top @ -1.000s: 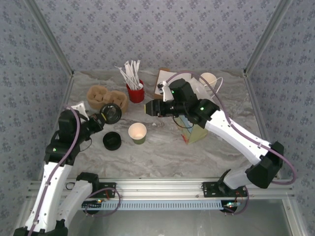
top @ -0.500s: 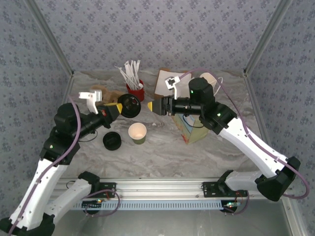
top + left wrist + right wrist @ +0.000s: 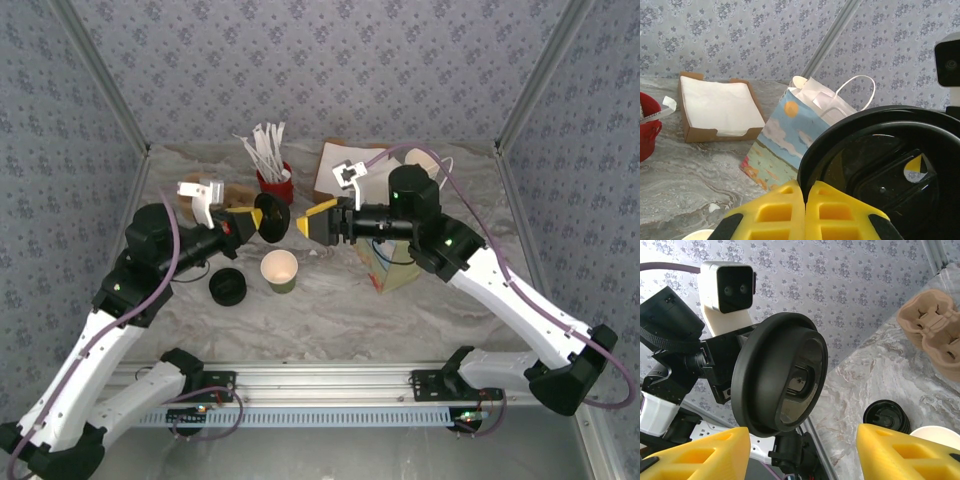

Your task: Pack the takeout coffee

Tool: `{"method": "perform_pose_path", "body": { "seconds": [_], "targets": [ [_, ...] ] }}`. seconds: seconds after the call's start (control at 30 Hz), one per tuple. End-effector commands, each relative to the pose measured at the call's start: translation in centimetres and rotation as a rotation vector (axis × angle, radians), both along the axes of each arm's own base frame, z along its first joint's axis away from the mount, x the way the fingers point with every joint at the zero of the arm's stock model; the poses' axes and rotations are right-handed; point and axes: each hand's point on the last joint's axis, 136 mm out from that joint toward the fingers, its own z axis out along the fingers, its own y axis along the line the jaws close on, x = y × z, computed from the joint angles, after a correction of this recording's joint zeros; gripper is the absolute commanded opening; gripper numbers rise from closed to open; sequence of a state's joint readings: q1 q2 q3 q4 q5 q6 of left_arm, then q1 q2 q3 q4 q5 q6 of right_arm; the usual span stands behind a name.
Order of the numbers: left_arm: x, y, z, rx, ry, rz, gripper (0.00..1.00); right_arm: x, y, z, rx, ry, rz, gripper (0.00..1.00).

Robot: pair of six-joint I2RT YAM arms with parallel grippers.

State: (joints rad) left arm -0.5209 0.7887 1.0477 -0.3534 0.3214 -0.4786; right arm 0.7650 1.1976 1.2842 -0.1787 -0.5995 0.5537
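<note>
1. Since a second ago the left arm has swung up and inward, carrying the black lid (image 3: 276,222) from low on the left to mid-air over the middle of the bench (image 3: 330,310); the right claw (image 3: 320,222) has spread wider
2. The left claw (image 3: 805,210) is clenched on the lid's rim; the right claw is released, its jaws apart and holding nothing
3. The lid stands on edge with one face toward the right claw, which sits just across from it without touching
4. The coffee cup (image 3: 279,270) stands upright and lidless on the bench, below the raised lid and slightly toward the arm bases, between the two arms; the left claw looks a shade nearer to it
5. My guess is that the lid must be tipped flat over the cup's mouth before it can be pressed on
6. The paper bag (image 3: 780,145) stands right of the cup, under the right arm; a spare lid (image 3: 227,287) lies on the bench left of the cup
7. The surface is grey and marbled, with patterned walls and metal corner posts around it
</note>
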Motion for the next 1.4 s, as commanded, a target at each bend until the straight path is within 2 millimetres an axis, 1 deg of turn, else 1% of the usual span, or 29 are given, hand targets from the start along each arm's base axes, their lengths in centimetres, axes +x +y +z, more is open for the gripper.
{"method": "perform_pose_path", "body": {
  "seconds": [0.0, 0.13, 0.27, 0.37, 0.47, 0.67, 0.8, 0.93, 1.1, 1.37],
  "targets": [
    [-0.1, -0.2, 1.8, -0.016, -0.065, -0.005, 0.06, -0.6, 0.3, 1.0, 0.011, -0.052, 0.027, 0.61],
    [-0.1, -0.1, 1.8, -0.011, -0.066, 0.003, 0.06, -0.8, 0.6, 1.0, 0.003, -0.061, 0.033, 0.61],
    [0.1, -0.1, 1.5, -0.002, -0.060, 0.010, 0.05, -1.2, 0.8, 1.6, 0.001, -0.091, 0.040, 0.62],
    [0.3, 0.0, 1.3, 0.004, -0.061, 0.021, 0.04, -1.7, 1.1, 1.9, -0.035, -0.120, 0.027, 0.63],
    [0.6, 0.2, 0.8, 0.024, -0.056, 0.042, 0.03, -1.8, 1.3, 1.9, -0.086, -0.139, -0.010, 0.63],
    [1.3, 0.7, 0.3, 0.050, -0.058, 0.081, 0.02, -0.5, 1.7, 1.0, -0.206, -0.138, -0.133, 0.61],
    [1.5, 0.7, 0.0, 0.061, -0.053, 0.090, 0.02, 0.0, 2.3, 0.8, -0.240, -0.146, -0.168, 0.59],
    [1.6, 0.7, 0.0, 0.063, -0.052, 0.090, 0.02, 0.6, 2.6, 0.6, -0.258, -0.142, -0.186, 0.56],
    [1.7, 0.8, -0.1, 0.076, -0.048, 0.101, 0.01, 0.8, 2.9, 0.6, -0.261, -0.144, -0.188, 0.50],
    [1.7, 0.5, -0.3, 0.081, -0.050, 0.088, 0.01, 1.5, 3.1, 0.3, -0.274, -0.125, -0.204, 0.38]
  ]
}}
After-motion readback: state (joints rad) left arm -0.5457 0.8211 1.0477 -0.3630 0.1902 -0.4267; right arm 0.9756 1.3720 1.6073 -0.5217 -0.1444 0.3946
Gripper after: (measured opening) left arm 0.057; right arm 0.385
